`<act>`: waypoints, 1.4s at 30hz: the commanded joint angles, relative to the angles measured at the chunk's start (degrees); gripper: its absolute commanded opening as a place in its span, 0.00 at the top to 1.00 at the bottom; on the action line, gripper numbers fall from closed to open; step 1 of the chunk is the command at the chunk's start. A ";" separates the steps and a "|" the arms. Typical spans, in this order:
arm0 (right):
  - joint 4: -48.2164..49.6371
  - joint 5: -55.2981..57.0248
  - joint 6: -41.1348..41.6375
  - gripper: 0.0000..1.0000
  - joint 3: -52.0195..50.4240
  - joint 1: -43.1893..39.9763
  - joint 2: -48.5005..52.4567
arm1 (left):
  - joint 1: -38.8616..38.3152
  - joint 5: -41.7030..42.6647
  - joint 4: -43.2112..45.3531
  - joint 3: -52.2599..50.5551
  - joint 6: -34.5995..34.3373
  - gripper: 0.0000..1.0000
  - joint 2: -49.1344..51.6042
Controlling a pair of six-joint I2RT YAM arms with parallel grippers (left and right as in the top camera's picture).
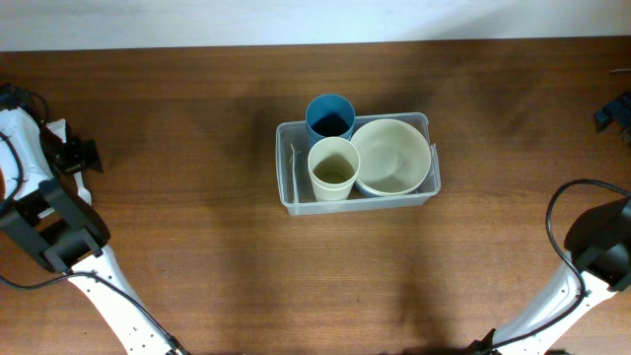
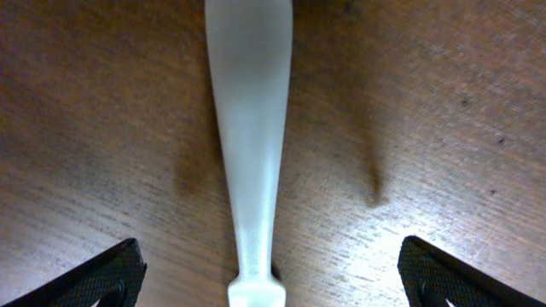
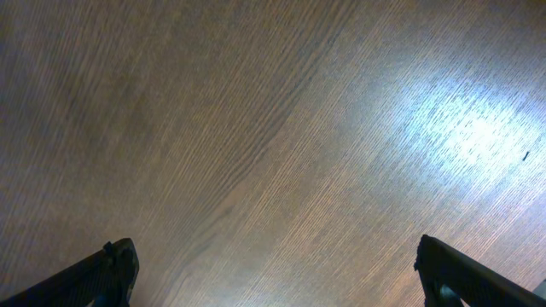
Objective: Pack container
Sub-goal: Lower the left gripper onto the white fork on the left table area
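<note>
Arms sit folded at the two ends of the brown wooden tabletop (image 1: 197,256), my left arm (image 1: 44,227) at the left edge and my right arm (image 1: 601,247) at the right edge, both well apart from the packing. My left hand (image 2: 273,269) points down at the wood with its black fingers (image 2: 107,277) spread wide, released. My right hand (image 3: 273,273) is likewise released, its fingers (image 3: 102,273) far apart over bare wood.

The translucent clear plastic rectangular container (image 1: 288,173) with rounded corners stands in the middle of the tabletop, between my arms. Inside it, a dark blue round cup (image 1: 330,118) stands upright at the far side, and a cream round cup (image 1: 333,168) stands upright just in front of it. A wide cream round bowl (image 1: 394,156) fills the right part, nested in a blue bowl (image 1: 373,191) of which only a sliver of rim shows.

Only the overhead view shows the container. My left wrist view shows a pale frosted white slender piece (image 2: 249,111) lying on the wood between my spread fingers, touching neither; what it is I cannot tell. My right wrist view adds a bright patch of glare (image 3: 469,128) on the grain.
</note>
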 commanded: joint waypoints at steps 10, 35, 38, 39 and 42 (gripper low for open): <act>0.17 0.94 0.07 0.01 -0.28 -0.28 -0.46 | 0.42 2.71 2.01 -3.91 1.11 0.04 0.83; 0.17 0.94 0.07 0.01 -0.28 -0.28 -0.46 | 0.39 2.73 0.35 -3.89 -0.42 0.86 0.81; 0.17 0.94 0.07 0.01 -0.28 -0.28 -0.46 | 0.22 2.73 -0.24 -3.78 -0.44 0.95 0.81; 0.17 0.96 0.09 0.01 -0.28 -0.28 -0.46 | 0.11 2.73 -0.57 -3.56 -0.44 0.96 0.81; 0.17 0.94 0.07 0.01 -0.28 -0.28 -0.46 | -0.35 2.73 -1.86 -2.21 -0.42 0.98 0.81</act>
